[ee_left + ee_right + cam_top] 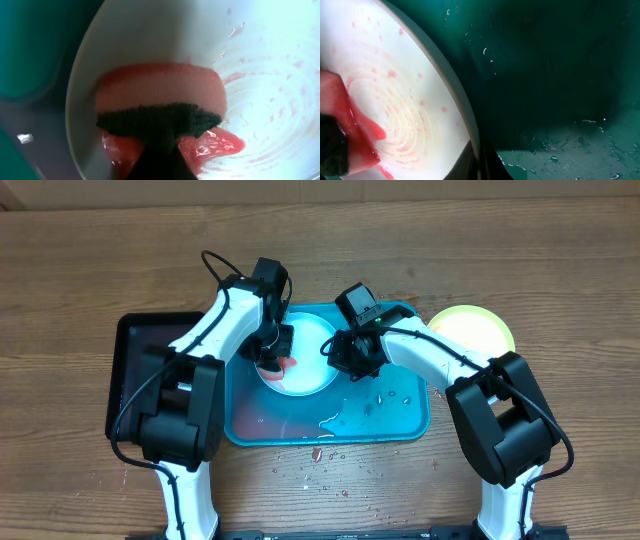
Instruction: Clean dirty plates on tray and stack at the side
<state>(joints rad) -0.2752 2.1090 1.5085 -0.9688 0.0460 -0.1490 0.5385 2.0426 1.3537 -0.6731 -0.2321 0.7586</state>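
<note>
Left end effector [273,352] largely hidden by sponge [160,95] (blurred), plate [260,60] cropped

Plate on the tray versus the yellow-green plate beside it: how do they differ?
The tray plate lies in the tray; the yellow-green plate lies on the table to its right. The tray plate carries red smears and a sponge; the yellow-green plate has reddish smears too. Both are round.

plate [310,365] crowded both sides, tray [380,418] front open

no readable text or labels, close views perhaps too blurred
</note>
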